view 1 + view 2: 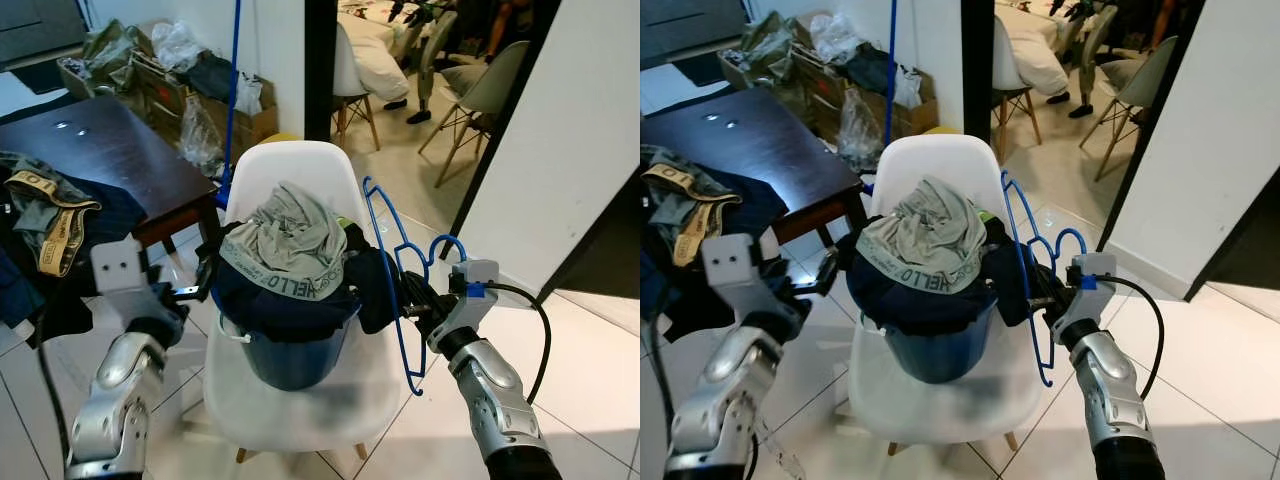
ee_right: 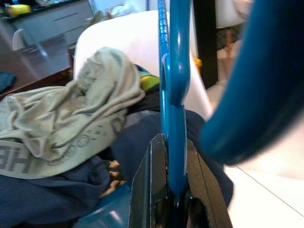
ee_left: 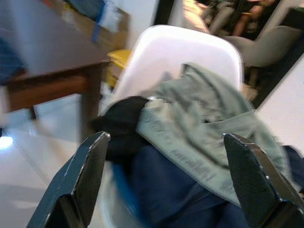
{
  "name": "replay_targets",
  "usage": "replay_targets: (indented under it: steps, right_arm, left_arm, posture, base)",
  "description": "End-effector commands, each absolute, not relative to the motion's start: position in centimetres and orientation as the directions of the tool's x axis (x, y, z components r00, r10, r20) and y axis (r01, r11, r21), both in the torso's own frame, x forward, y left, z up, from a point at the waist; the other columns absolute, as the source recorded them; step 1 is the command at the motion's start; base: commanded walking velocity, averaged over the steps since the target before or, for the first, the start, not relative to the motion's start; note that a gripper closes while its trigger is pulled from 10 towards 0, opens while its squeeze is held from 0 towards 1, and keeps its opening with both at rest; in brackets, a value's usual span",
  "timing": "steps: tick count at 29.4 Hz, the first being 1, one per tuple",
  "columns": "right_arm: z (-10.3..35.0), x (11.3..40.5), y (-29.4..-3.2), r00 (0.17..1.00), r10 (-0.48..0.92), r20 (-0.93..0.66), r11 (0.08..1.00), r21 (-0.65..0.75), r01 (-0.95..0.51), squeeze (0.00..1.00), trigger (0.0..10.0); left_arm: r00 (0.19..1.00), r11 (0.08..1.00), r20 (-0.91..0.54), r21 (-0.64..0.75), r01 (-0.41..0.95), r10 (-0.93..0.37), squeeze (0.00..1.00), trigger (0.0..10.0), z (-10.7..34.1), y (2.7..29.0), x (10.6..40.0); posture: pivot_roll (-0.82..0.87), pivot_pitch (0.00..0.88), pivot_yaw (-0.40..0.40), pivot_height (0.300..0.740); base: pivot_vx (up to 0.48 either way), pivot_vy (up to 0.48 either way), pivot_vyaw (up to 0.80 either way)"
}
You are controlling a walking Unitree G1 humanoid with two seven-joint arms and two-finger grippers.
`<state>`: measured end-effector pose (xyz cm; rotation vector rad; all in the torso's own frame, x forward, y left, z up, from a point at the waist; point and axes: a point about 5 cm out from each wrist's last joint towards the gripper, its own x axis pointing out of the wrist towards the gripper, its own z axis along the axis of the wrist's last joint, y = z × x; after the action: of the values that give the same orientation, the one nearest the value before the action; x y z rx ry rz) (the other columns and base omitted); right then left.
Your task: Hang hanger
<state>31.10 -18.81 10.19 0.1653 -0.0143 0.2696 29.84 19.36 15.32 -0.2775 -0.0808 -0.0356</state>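
Observation:
A blue plastic hanger [image 1: 395,280] stands upright to the right of a white chair [image 1: 300,170], and my right gripper [image 1: 408,304] is shut on its bar. In the right wrist view the hanger [image 2: 172,104] runs straight up from between the two black fingers [image 2: 147,190]. A blue bucket [image 1: 295,355] heaped with clothes sits on the chair seat, a grey-green garment [image 1: 290,240] on top. My left gripper [image 1: 198,292] is open at the bucket's left side, its fingers [image 3: 85,175] spread wide before the laundry [image 3: 199,137].
A dark wooden table [image 1: 110,160] with clothes on it stands at the left. Boxes and bags [image 1: 190,80] are piled along the far wall. A white wall corner [image 1: 560,150] rises at the right, more chairs [image 1: 490,85] beyond the doorway. White tile floor surrounds the chair.

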Motion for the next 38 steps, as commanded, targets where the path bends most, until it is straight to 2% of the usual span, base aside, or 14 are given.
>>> replay_targets:
  steps: [1,4,7,12,18,22,26,33,38]
  right_arm:
    - [9.9,31.2,-18.9,0.968,0.249,0.023,0.954,0.168,-0.249,0.00,10.0]
    - [9.9,31.2,-18.9,0.969,0.246,0.025,0.954,0.169,-0.247,0.00,10.0]
    - [10.0,31.3,-19.0,0.970,0.242,0.027,0.956,0.163,-0.243,0.00,10.0]
    - [10.2,31.3,-19.5,0.974,0.225,0.029,0.962,0.152,-0.227,0.00,10.0]
    - [10.2,30.9,-19.8,0.975,0.218,0.030,0.965,0.143,-0.220,0.00,10.0]
    - [10.2,30.4,-19.9,0.977,0.212,0.028,0.966,0.144,-0.214,0.00,10.0]
    - [9.9,29.7,-20.0,0.977,0.212,0.015,0.967,0.142,-0.212,0.00,10.0]
    - [9.7,28.8,-20.3,0.978,0.208,-0.001,0.969,0.138,-0.206,0.00,10.0]
    - [9.7,28.5,-20.5,0.979,0.205,-0.010,0.970,0.134,-0.202,0.00,10.0]
  left_arm:
    - [0.998,0.939,0.052,-0.341,0.037,-0.020,0.00,10.0,14.5,19.7,30.8]
    - [0.998,0.917,0.040,-0.394,0.061,-0.049,0.00,10.0,14.5,19.5,31.9]
    - [0.998,0.934,0.002,-0.352,0.056,-0.060,0.00,10.0,14.2,19.7,33.2]
    - [0.999,0.942,-0.026,-0.334,-0.036,0.029,0.00,10.0,14.4,21.8,34.8]
    - [0.996,0.929,-0.061,-0.360,-0.089,0.071,0.00,10.0,14.5,23.1,36.0]
    - [0.997,0.904,-0.066,-0.422,-0.068,0.044,0.00,10.0,14.7,22.7,36.5]
    - [0.997,0.841,-0.083,-0.540,-0.044,-0.001,0.00,10.0,15.0,21.8,37.1]
    - [0.990,0.787,-0.126,-0.617,-0.034,-0.057,0.00,10.0,15.0,19.9,37.5]
    - [0.989,0.777,-0.148,-0.625,-0.073,-0.027,0.00,10.0,15.1,19.8,37.5]
  posture:
    - [0.04,0.068,-0.024,0.740]
    - [0.03,0.066,-0.024,0.740]
    - [0.03,0.062,-0.019,0.740]
    - [0.02,0.069,-0.017,0.740]
    - [0.01,0.093,-0.015,0.740]
    - [0.01,0.118,-0.011,0.740]
    - [0.01,0.153,-0.008,0.740]
    - [0.00,0.190,-0.006,0.740]
    - [0.00,0.198,-0.007,0.740]
  base:
    - [0.000,0.000,0.00]
    - [0.000,0.000,0.00]
    - [0.000,0.000,0.00]
    - [0.000,0.000,0.00]
    - [0.000,0.000,0.00]
    - [0.000,0.000,0.00]
    - [0.000,0.000,0.00]
    - [0.000,0.000,0.00]
    - [0.000,0.000,0.00]
